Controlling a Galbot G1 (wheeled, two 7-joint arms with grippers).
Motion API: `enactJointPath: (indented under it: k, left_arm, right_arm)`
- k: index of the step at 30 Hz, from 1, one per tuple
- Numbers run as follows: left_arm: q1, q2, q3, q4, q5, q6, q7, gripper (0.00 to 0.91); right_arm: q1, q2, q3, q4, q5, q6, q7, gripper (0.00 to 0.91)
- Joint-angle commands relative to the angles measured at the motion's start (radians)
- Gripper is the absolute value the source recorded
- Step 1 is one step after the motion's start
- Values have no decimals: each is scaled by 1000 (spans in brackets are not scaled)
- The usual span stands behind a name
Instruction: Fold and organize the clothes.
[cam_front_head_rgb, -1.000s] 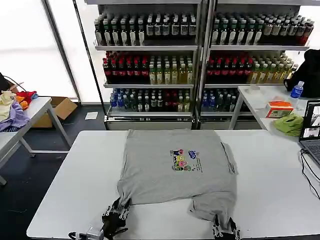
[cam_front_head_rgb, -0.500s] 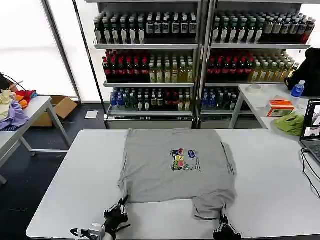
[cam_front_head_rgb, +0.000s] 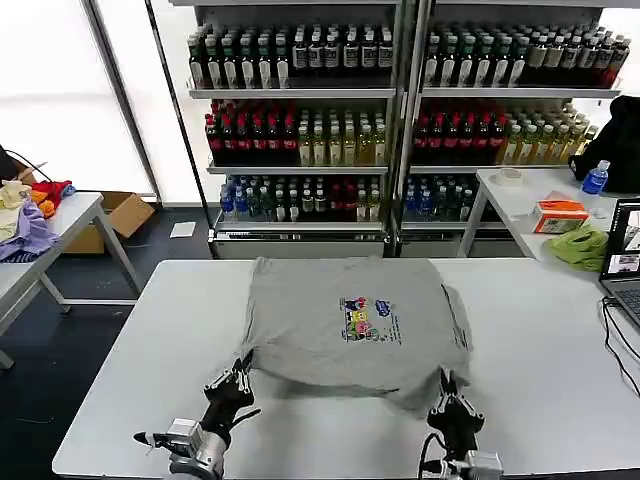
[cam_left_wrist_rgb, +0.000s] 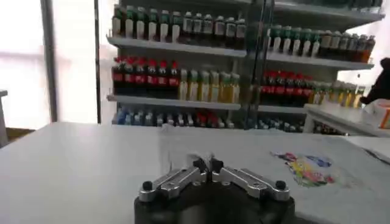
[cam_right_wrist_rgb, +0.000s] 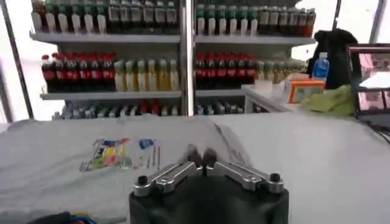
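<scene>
Left gripper (cam_front_head_rgb: 238, 377) and right gripper (cam_front_head_rgb: 447, 386) — each with fingertips pinched together on the near hem of the grey shirt (cam_front_head_rgb: 345, 325). The soft, matte fabric lies spread, its near edge held up off the table, on the smooth white table (cam_front_head_rgb: 150, 350) — multicoloured chest print (cam_front_head_rgb: 368, 319) facing up.

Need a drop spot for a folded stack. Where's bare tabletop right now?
Bare: the white table between its left edge and the grey shirt, and the wider stretch between shirt and laptop on the right. Crowded: the near edge, where the left gripper and right gripper are shut on the shirt's hem corners.
</scene>
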Motion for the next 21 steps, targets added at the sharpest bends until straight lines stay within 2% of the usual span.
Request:
enactJointPath:
  k: [1, 8, 21]
  left_arm:
    - [-128, -11, -3, 96, -28, -11, 0, 0]
    - [-251, -15, 5, 207, -45, -7, -8, 0]
    - [-358, -9, 22, 357, -56, -3, -16, 0]
  right_arm:
    - [211, -4, 12, -114, 12, -10, -27, 0]
    - [316, -6, -2, -235, 31, -26, -36, 0]
    - [498, -2, -27, -414, 42, -55, -52, 0]
